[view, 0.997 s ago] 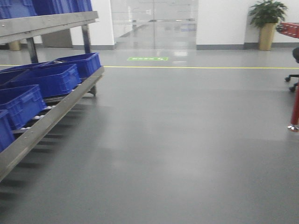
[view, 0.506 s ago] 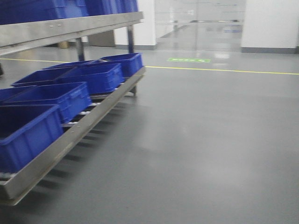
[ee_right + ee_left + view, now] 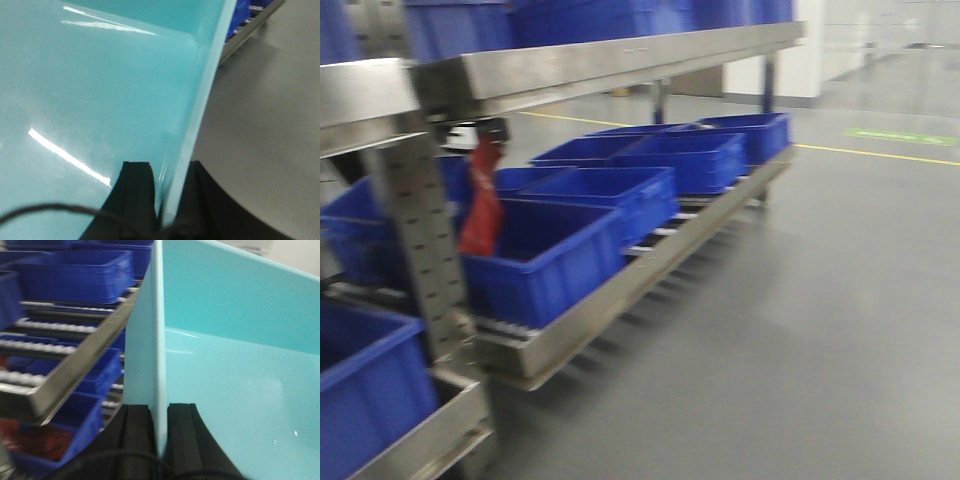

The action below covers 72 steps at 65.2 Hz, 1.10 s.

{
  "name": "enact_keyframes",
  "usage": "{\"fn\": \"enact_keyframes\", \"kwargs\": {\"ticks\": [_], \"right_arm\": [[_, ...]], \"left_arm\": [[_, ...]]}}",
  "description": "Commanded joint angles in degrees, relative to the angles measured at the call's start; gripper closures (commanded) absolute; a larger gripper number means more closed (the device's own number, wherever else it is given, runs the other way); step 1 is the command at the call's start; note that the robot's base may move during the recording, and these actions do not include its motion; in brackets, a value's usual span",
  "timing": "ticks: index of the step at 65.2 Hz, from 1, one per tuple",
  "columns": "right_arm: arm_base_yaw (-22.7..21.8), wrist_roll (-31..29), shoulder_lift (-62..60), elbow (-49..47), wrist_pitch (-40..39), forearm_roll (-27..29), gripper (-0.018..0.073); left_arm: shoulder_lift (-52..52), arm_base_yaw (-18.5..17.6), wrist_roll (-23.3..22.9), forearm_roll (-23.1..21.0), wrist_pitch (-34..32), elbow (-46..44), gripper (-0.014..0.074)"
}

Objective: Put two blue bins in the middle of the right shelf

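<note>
Since a second ago the front view has swung left, bringing the rack (image 3: 620,62) close. Nearest, the left gripper (image 3: 160,416) pinches the left wall of the pale aqua bin (image 3: 240,380), and the right gripper (image 3: 168,184) pinches its right wall. The bin hangs between them, open side up, side walls running forward. Beyond are a perforated post (image 3: 420,240) and dark blue crates (image 3: 552,258).

Aqua bin (image 3: 240,365), royal-blue crates (image 3: 550,255), grey floor (image 3: 800,330).
</note>
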Motion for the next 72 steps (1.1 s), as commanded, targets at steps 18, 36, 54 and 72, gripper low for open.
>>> {"fn": "enact_keyframes", "kwargs": {"ticks": [18,36,54,72], "right_arm": [[0.4,-1.7,-0.3,-0.4,-2.3,2.1,0.0711],[0.4,-1.7,-0.3,-0.4,-2.4,2.1,0.0711],[0.4,-1.7,-0.3,-0.4,-2.4,2.1,0.0711],[0.4,-1.7,-0.3,-0.4,-2.4,2.1,0.0711]], "left_arm": [[-0.8,-0.4,-0.7,-3.7,-4.7,-0.7,0.0707],[-0.8,-0.4,-0.7,-3.7,-4.7,-0.7,0.0707],[-0.8,-0.4,-0.7,-3.7,-4.7,-0.7,0.0707],[-0.8,-0.4,-0.7,-3.7,-4.7,-0.7,0.0707]]}}
